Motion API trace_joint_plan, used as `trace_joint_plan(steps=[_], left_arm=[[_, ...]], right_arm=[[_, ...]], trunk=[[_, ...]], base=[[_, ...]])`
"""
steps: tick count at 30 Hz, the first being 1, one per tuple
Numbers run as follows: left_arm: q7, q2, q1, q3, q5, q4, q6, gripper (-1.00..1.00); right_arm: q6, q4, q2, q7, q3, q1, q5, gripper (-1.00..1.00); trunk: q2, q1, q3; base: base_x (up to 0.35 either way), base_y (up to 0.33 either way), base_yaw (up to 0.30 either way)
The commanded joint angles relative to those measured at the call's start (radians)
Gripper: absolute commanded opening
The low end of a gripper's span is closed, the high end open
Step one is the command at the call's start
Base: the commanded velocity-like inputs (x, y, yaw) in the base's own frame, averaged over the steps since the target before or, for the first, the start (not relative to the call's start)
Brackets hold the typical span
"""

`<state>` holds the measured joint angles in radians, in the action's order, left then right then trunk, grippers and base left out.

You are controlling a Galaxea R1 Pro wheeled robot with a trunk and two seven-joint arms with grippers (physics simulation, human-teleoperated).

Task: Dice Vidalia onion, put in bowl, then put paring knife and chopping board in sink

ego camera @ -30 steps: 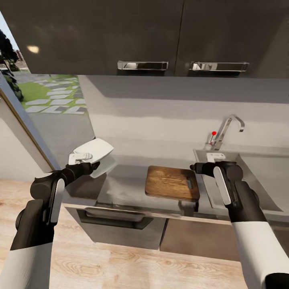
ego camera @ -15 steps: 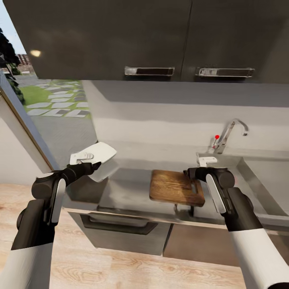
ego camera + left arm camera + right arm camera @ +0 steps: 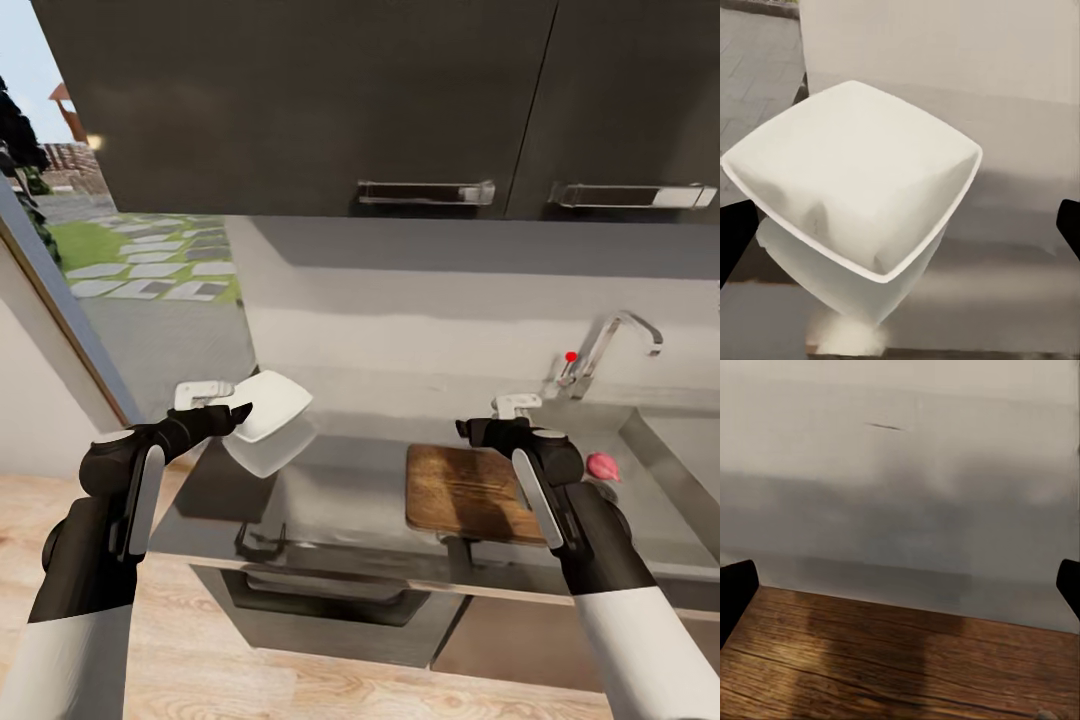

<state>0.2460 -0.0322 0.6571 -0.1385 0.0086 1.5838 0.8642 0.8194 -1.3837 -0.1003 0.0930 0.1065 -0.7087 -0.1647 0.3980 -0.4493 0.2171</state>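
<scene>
Camera has swung left since a second ago: cabinets, chopping board (image 3: 470,492) and tap all sit differently in the head view, and the Vidalia onion (image 3: 602,465) is now visible as a pinkish bulb in the sink (image 3: 655,450), right of the board. Both arms look roughly the same relative to the body. Left gripper (image 3: 222,404) is up at the left end of the countertop (image 3: 340,490), with the white bowl (image 3: 268,408) tilted just in front of it; left wrist view has the bowl (image 3: 859,180) between the two dark fingertips (image 3: 735,236), which are spread wide and not touching it. Right gripper (image 3: 500,415) hovers over the board's far edge; right wrist view shows board grain (image 3: 885,660) below and fingertips (image 3: 736,589) far apart, nothing between them. Both claws read as open. Paring knife can't be made out.
</scene>
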Motion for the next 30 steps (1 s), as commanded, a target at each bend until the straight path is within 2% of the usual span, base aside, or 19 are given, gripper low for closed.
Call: trace_joint_plan(steps=[1,12,23,30], left_arm=[[0.003,0.0,0.001,-0.001,0.001,0.001,0.006,1.0],[0.003,0.0,0.001,-0.001,0.0,0.001,0.006,1.0],[0.003,0.0,0.001,-0.001,0.001,0.001,0.006,1.0],[0.003,0.0,0.001,-0.001,0.001,0.001,0.006,1.0]], right_arm=[[0.002,-0.001,-0.001,0.01,0.002,-0.001,-0.01,1.0],[-0.005,-0.001,-0.001,0.01,0.002,0.001,-0.01,1.0],[-0.005,-0.001,-0.001,0.01,0.002,0.002,-0.01,1.0],[-0.005,-0.001,-0.001,0.01,0.002,0.002,-0.01,1.0]], trunk=[[0.002,-0.001,0.001],[0.002,-0.001,0.0],[0.002,-0.001,0.0],[0.002,-0.001,0.0]], base=[[0.037,0.04,-0.031],[0.005,0.005,-0.009],[0.015,0.05,-0.23],[0.044,0.126,-0.049]])
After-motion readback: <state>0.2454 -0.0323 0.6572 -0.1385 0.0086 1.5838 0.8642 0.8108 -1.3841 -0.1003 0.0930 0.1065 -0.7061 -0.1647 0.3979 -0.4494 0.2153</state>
